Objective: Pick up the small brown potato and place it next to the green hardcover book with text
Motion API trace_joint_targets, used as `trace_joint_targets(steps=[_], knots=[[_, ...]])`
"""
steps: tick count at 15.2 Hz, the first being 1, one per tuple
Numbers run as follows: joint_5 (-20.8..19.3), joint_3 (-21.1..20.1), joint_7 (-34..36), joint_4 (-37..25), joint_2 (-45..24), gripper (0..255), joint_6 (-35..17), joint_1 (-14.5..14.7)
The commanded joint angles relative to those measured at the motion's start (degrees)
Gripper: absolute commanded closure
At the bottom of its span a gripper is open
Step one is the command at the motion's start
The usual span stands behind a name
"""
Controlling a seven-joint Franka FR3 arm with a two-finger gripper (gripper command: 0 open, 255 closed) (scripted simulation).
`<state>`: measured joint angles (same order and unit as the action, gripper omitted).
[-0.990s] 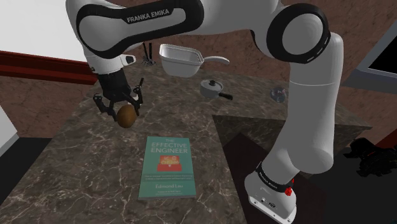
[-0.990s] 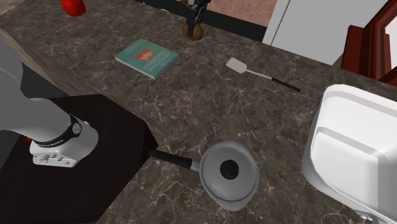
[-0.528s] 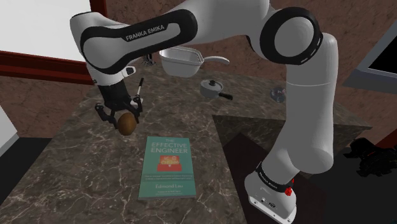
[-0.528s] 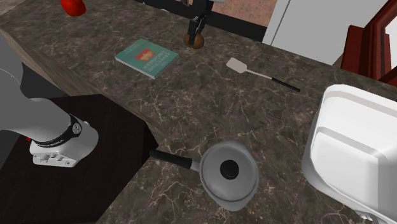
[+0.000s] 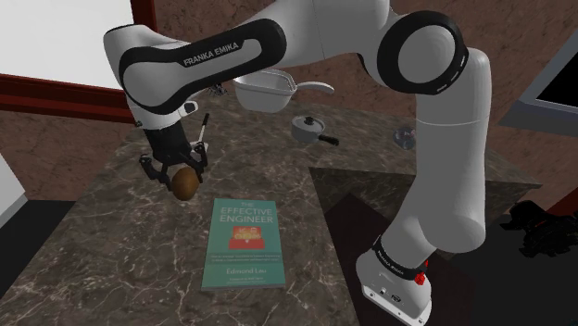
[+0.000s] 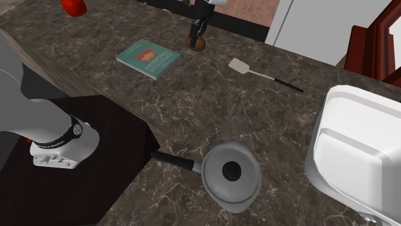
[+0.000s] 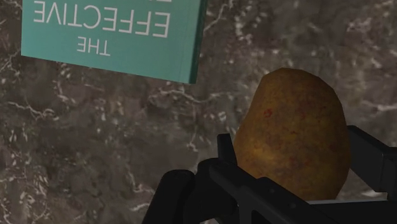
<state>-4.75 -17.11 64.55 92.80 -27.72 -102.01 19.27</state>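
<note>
End effector (image 5: 183, 176) pinching brown potato (image 5: 186, 185), which I see low over tabletop (image 5: 111, 250). Green book (image 5: 243, 243) close beside end effector, apart from potato. My worry: opening too high lets round potato roll away or onto book.

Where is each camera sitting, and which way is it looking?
Shoulder view: beside the stand, looking down over the counter at the green book; the white arm and gripper show.
Second exterior view: above the pot's end of the counter, looking toward the book; the arm's base shows.
Wrist view: on the hand, looking along the black fingers clasping the potato.
Shared: both outside views show book, potato and pot.
</note>
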Motion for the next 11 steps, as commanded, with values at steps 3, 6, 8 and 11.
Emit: trace_joint_targets(steps=[3, 6, 8, 11], knots=[[0.00, 0.00, 0.00, 0.00, 0.00, 0, -0.01, 0.00], [0.00, 0.00, 0.00, 0.00, 0.00, 0, -0.01, 0.00], [0.04, -0.03, -0.05, -1.98, -0.04, 0, 1.93, 0.09], [0.03, -0.08, -0.12, -8.18, -0.63, 0, 7.52, 0.48]])
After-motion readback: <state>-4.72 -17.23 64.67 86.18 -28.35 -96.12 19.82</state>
